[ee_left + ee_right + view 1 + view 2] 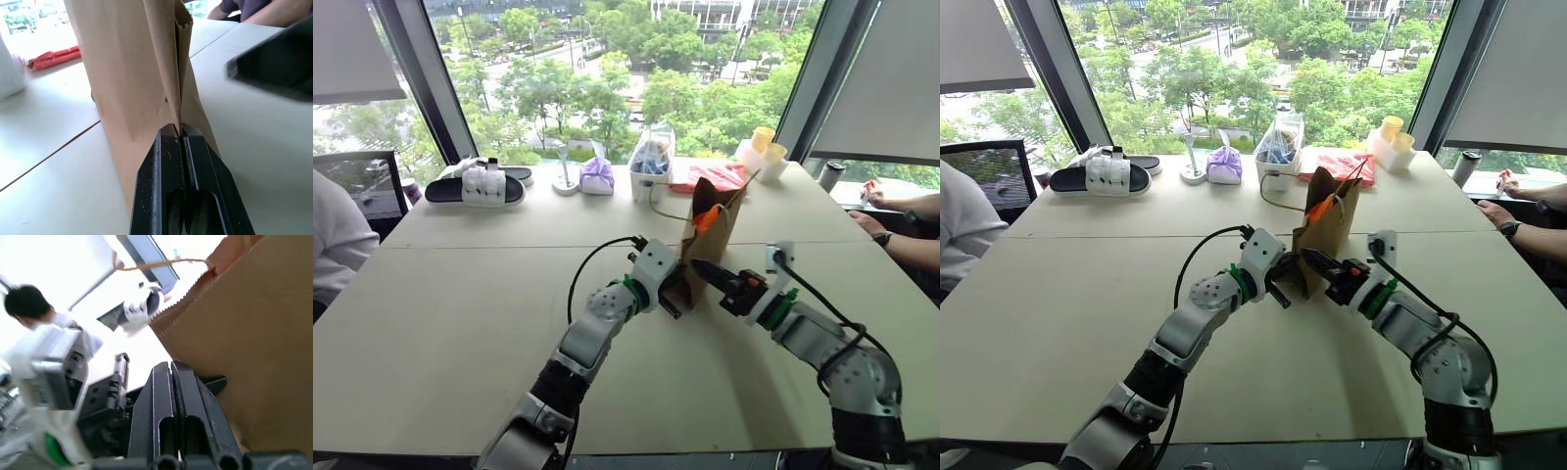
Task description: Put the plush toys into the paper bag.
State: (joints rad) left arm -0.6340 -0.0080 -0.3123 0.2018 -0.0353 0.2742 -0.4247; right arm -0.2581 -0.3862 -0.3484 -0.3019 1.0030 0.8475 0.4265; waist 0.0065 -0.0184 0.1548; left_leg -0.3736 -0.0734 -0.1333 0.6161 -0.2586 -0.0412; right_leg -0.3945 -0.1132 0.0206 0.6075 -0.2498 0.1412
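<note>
One paper bag stands upright mid-table, its long axis vertical, mouth up. Only the head views show one orange toy poking from the top. The left wrist view shows what they hide: the left gripper has its fingers pressed together on the bag's folded side crease, low down. In the right wrist view the right gripper is closed on nothing, just beside the bag's wall. Behind the bag lie one purple pouch, one clear bag and one pair of sandals.
</note>
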